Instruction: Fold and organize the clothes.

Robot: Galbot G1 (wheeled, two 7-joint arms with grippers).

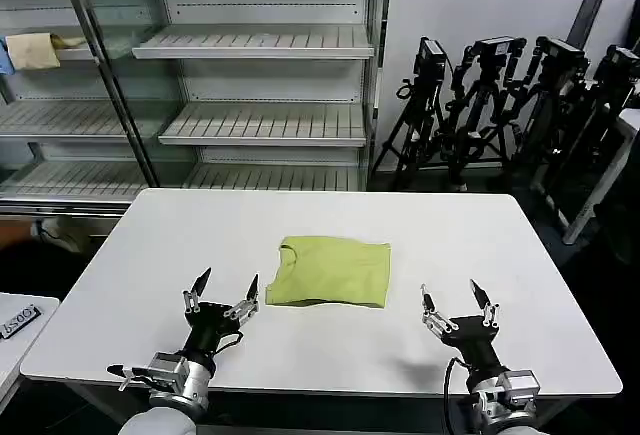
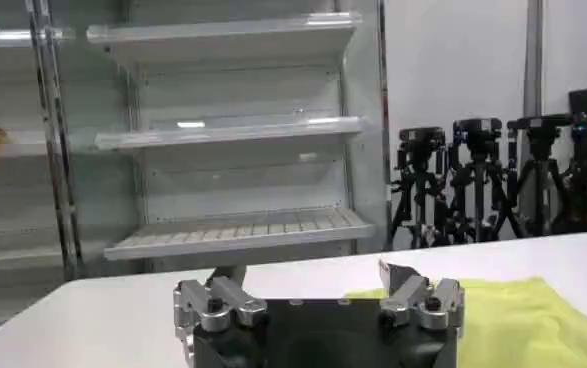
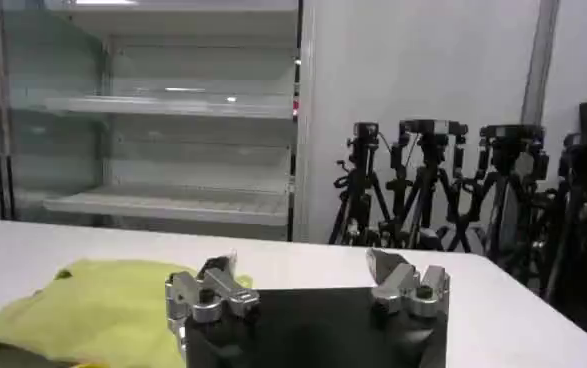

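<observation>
A lime yellow-green T-shirt lies folded into a flat rectangle at the middle of the white table. My left gripper hovers open near the front edge, just left of the shirt's near-left corner. My right gripper is open too, to the right of the shirt and apart from it. Neither holds anything. In the left wrist view the shirt lies beyond the open left gripper. The right wrist view has the shirt off to the side of the open right gripper.
Empty metal shelving stands behind the table, with a pale cream cloth on an upper left shelf. Black camera tripods crowd the back right. A second white surface holding a small device sits at the front left.
</observation>
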